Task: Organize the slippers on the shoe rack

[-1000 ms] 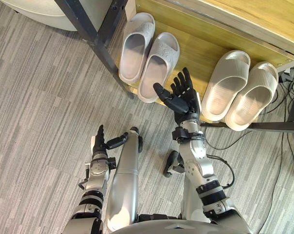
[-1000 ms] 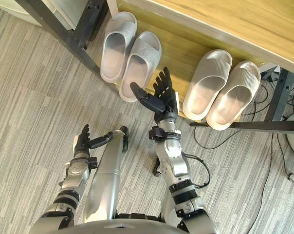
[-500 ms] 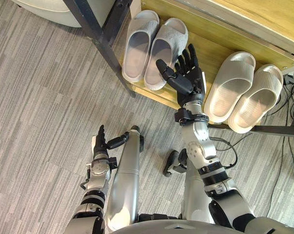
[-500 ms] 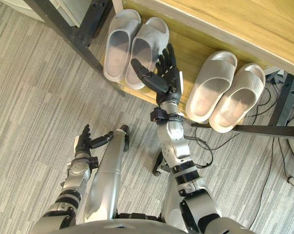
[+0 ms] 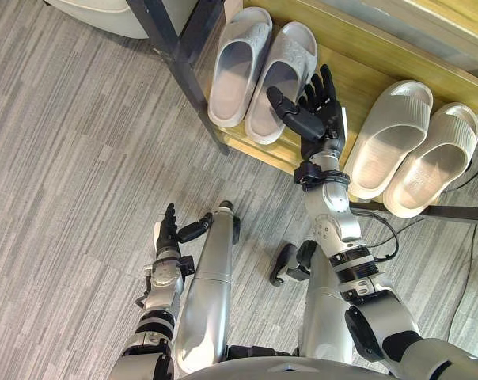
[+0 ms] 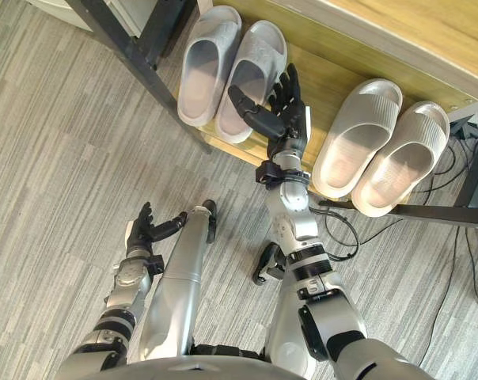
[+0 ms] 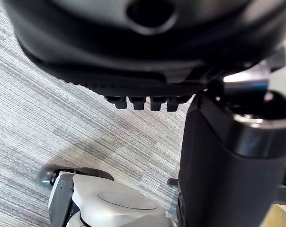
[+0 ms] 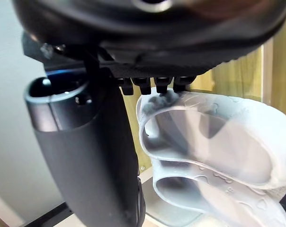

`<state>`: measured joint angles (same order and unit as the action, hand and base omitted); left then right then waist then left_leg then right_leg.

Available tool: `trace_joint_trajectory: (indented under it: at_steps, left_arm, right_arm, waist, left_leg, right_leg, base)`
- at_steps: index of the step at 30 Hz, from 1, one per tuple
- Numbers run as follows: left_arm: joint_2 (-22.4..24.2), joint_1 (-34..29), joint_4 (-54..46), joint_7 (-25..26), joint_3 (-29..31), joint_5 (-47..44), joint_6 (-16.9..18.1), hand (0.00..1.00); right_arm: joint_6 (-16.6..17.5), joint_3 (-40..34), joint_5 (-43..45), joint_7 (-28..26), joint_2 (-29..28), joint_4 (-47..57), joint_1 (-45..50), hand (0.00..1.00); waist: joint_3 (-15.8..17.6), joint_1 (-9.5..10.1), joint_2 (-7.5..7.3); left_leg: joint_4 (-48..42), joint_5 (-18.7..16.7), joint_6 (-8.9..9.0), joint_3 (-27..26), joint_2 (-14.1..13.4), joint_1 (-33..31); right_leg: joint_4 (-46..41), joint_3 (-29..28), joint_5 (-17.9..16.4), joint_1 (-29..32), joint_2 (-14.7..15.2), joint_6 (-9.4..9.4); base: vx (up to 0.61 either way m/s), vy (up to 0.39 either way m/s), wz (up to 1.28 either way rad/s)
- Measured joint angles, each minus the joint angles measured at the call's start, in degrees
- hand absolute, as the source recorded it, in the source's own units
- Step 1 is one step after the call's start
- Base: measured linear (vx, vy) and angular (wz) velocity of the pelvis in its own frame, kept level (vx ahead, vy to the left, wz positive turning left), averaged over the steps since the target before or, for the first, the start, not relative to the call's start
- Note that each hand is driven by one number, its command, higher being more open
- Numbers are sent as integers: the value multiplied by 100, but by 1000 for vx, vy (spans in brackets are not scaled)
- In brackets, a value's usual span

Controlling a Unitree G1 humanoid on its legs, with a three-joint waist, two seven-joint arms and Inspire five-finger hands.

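Just left of the spread, empty right hand (image 5: 320, 125) at upper centre lies the nearer grey slipper (image 5: 280, 77), long axis parallel to that hand; relaxed left hand (image 5: 169, 231) well apart, lower left.

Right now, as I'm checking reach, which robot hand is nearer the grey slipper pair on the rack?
Right. The right robot hand is open beside the grey slipper pair; the left robot hand hangs low over the carpet, far from it.

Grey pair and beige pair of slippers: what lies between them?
Between the grey pair and beige pair, the open right hand over bare shelf wood, in the left eye view.
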<state>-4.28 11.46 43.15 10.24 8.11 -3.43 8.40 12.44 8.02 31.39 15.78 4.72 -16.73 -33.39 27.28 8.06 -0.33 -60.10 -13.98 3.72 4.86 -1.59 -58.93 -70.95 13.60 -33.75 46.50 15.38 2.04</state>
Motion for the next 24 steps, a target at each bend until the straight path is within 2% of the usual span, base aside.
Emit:
trace_joint_trajectory:
  at_steps: [4, 10, 16, 24]
  left_arm:
    - [5, 0, 45, -7, 0, -49, -21, 100]
    - [-3, 1, 94, -6, 2, -55, -109, 100]
    - [-39, -86, 147, 28, 8, -61, -274, 100]
    - [-81, -85, 155, 58, 5, -58, -352, 100]
  right_arm:
    - [-9, -7, -141, 0, 18, -9, 0, 100]
    - [-110, -25, -818, 53, 6, 16, 93, 100]
    - [-228, -60, -1588, 160, -204, 664, 871, 100]
    - [-344, 56, -2522, 208, -303, 1260, 1731, 100]
  waist:
    - [-10, 0, 23]
    - [-17, -17, 44]
    - [-21, -80, 43]
    - [-39, -223, 39]
  left_leg:
    - [-3, 11, 17, -16, -6, 1]
    - [-3, 7, 11, -47, -20, 118]
    - [98, -48, -52, -117, -51, 486]
    - [387, -37, -33, -190, -86, 955]
  right_leg:
    - [-1, -14, 0, 5, 0, -1]
    - [16, -48, 1, -103, -3, 1]
    - [186, -78, 21, -454, -32, 38]
    - [517, -85, 70, -889, -77, 106]
  base:
    - [-1, 17, -1]
    - [-9, 39, -2]
    - [-4, 36, -4]
    - [22, 33, -2]
